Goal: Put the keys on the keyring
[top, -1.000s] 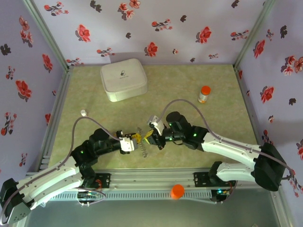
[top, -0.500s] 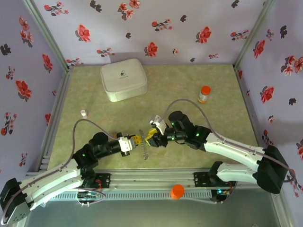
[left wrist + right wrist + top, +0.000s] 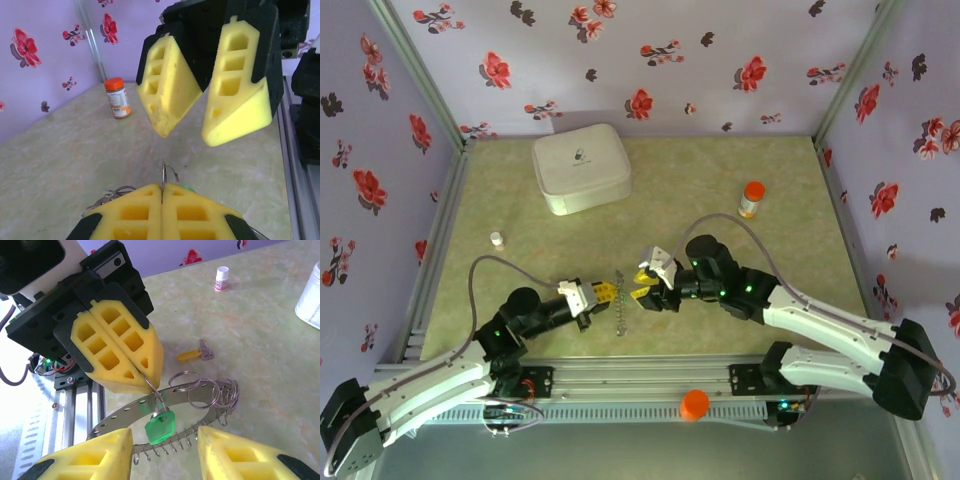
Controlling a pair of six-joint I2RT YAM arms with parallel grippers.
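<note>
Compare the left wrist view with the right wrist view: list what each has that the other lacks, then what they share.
Left wrist view: the orange-capped bottle. Right wrist view: the yellow key lying loose, the toothed rim of the keyring, a small white bottle. Shared: the open right claw and the left claw shut on a small wire ring carrying the green key.

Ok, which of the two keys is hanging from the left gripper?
The green-headed key: it hangs from a wire loop pinched by the left gripper. The yellow-headed key lies flat on the table, untouched.
</note>
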